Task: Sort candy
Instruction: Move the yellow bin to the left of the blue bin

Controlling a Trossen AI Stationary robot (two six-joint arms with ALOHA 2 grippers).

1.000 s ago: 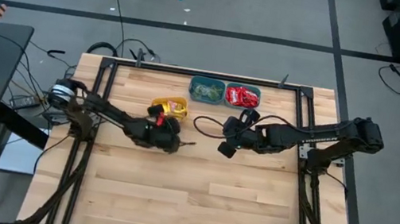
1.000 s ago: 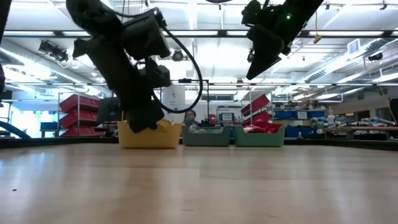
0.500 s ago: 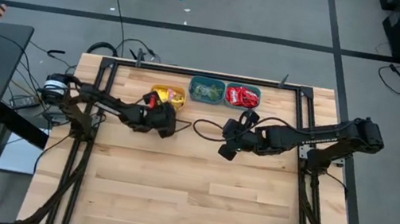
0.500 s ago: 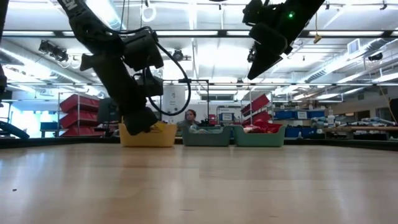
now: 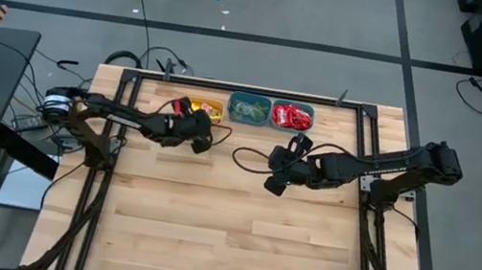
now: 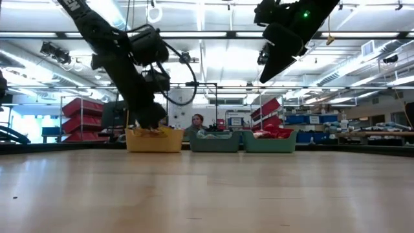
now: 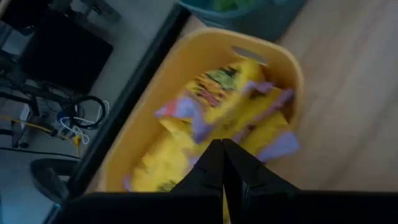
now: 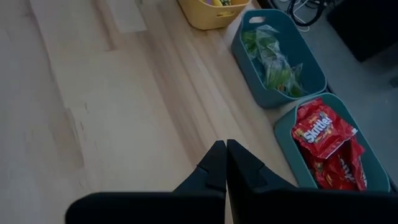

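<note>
Here the left gripper (image 7: 222,163), fingers pressed together, hangs over the yellow bin (image 7: 186,65) of yellow candy (image 7: 217,106), the right gripper (image 8: 222,163) likewise closed nearby.

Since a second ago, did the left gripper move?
Yes. The left gripper moved toward the table's far edge, up to the yellow bin.

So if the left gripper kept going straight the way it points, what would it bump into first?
Probably the yellow wrapped candy packets heaped in the yellow plastic bin; the shut left gripper points right at them.
</note>
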